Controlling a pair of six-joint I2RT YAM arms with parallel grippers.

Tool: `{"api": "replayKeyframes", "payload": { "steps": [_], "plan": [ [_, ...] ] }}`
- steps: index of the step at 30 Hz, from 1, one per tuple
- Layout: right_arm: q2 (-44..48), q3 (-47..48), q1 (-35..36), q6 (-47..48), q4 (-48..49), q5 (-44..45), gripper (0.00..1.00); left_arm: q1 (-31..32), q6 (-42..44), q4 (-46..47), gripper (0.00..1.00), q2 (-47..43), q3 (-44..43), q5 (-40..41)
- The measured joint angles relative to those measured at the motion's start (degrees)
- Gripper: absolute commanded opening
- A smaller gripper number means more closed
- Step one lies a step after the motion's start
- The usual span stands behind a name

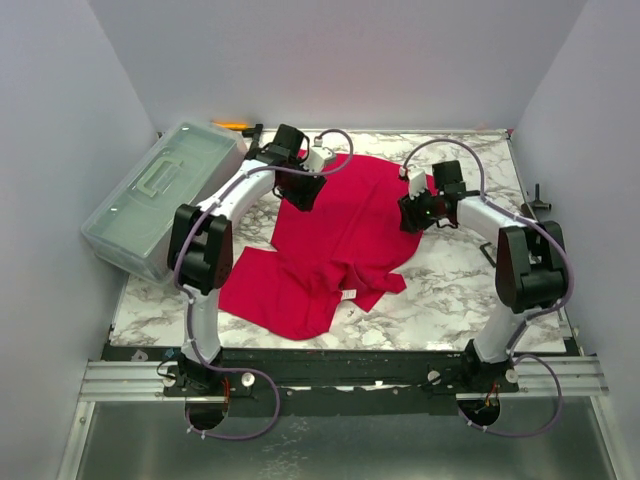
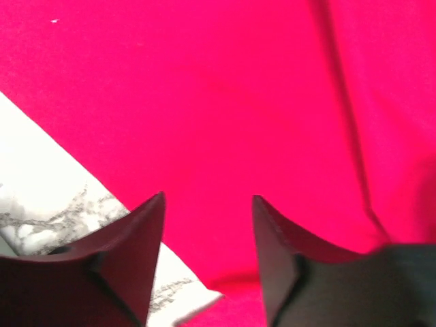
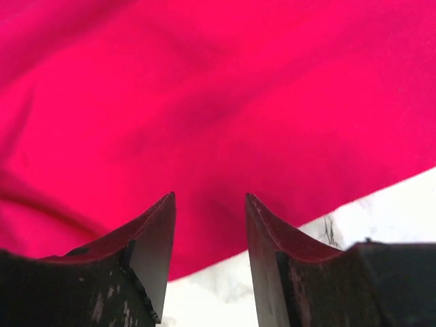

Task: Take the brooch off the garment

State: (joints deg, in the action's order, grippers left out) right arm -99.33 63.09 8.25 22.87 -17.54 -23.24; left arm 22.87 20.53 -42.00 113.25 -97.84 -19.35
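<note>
Over garment, left gripper, right gripper, parted

garment cropped, l+r wrist cams

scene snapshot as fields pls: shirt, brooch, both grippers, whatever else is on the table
garment: red T-shirt, lying crumpled on the marble table, white label showing towards its near side
brooch: not visible in any view
left gripper: jaws open, over the shirt's far left edge, nothing between them
right gripper: jaws open, over the shirt's far right edge, nothing between them
other: clear plastic box at the table's left edge
</note>
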Motion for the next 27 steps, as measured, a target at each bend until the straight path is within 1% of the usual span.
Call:
{"api": "replayKeyframes", "payload": {
  "steps": [2,4,9,16,24,25,27],
  "plan": [
    [-3.15,1.84,0.31,-1.07,0.42,0.96,0.47,-0.13,1.09,0.42,0.42,3.74,-2.38,3.82],
    [-5.77,3.65,0.31,-1.68,0.59,2.03,0.45,-0.13,1.53,1.11,0.36,7.63,-4.39,5.62],
    [-12.28,9.29,0.31,-2.1,1.27,5.07,0.43,-0.13,4.46,2.49,0.23,15.69,-7.98,12.59],
    [-18.64,17.31,0.42,-1.95,2.19,9.2,0.42,-0.42,8.0,4.92,0.2,21.0,-13.99,21.4],
    [-29.2,32.54,0.44,-1.44,3.89,15.08,0.42,-2.91,9.11,6.75,0.19,24.63,-18.84,25.62],
    [-30.25,34.03,0.44,-1.38,4.07,15.58,0.42,-3.19,9.09,6.82,0.19,24.98,-19.32,25.94],
    [-32.48,37.27,0.44,-1.29,4.48,16.68,0.48,-3.87,8.94,6.8,0.19,26.16,-21.16,26.56]
  ]
}}
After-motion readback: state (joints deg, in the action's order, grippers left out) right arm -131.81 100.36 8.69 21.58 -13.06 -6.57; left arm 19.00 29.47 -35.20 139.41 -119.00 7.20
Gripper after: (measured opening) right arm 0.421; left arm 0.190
